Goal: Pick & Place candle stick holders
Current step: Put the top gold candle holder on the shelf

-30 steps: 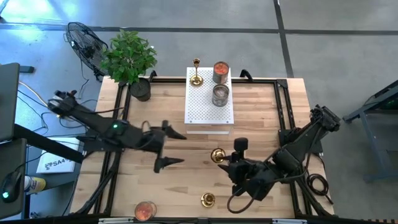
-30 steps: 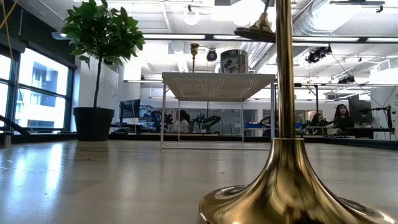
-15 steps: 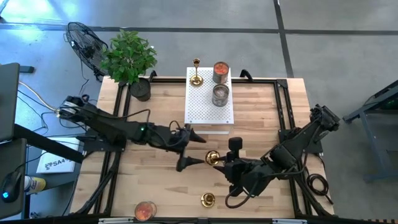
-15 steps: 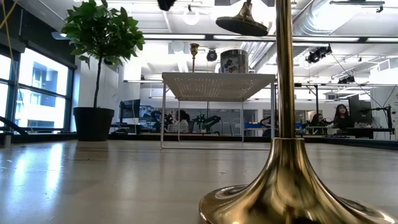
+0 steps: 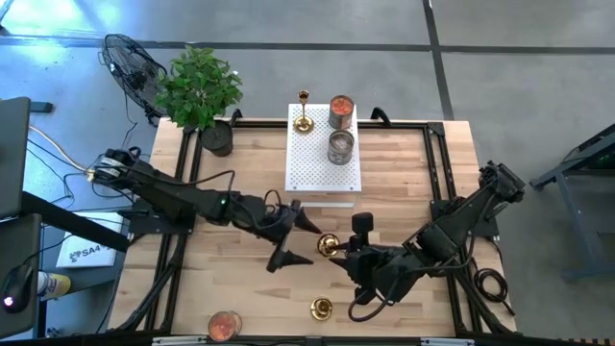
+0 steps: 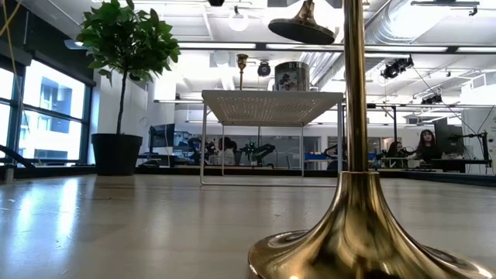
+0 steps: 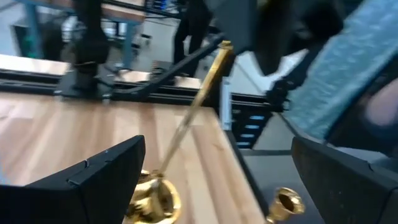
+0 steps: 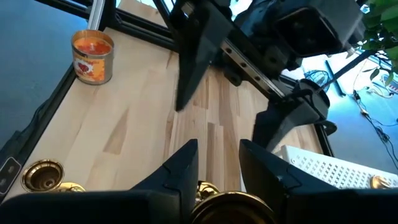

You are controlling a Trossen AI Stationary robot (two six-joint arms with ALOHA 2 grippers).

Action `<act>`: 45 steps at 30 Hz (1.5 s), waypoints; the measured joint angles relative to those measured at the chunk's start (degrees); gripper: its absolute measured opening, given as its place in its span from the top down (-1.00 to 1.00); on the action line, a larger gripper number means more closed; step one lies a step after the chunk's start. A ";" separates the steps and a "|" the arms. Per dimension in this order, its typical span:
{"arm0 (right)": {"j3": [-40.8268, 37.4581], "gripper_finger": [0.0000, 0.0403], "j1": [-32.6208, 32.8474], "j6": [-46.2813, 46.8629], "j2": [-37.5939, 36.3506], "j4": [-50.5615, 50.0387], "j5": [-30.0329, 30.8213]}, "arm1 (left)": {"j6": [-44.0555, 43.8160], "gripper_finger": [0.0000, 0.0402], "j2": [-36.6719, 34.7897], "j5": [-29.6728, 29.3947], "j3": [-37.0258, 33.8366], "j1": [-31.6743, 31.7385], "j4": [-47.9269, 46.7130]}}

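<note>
We see the left gripper just left of the candle stick holder held at mid-table by the right gripper. Behind them the perforated block carries another holder and two cans. Near the front edge stand a third holder and, to its left, a candle jar. A potted plant occupies the back-left corner.
</note>
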 joint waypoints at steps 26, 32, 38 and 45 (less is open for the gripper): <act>0.02 0.48 -0.61 -4.82 0.11 3.92 -1.73 | 4.71 -0.98 9.55 16.65 -0.02 1.89 21.32; 0.02 0.48 -1.96 -4.84 0.13 4.39 -3.48 | 3.56 -0.98 9.55 12.48 -0.02 1.86 21.89; 0.02 0.48 -2.43 -6.84 0.13 6.79 -5.64 | 2.36 -0.98 9.55 8.01 -0.02 1.88 20.97; 0.02 0.48 -2.64 -8.75 0.13 8.40 -6.26 | -1.18 -0.98 9.55 6.41 0.09 1.88 21.59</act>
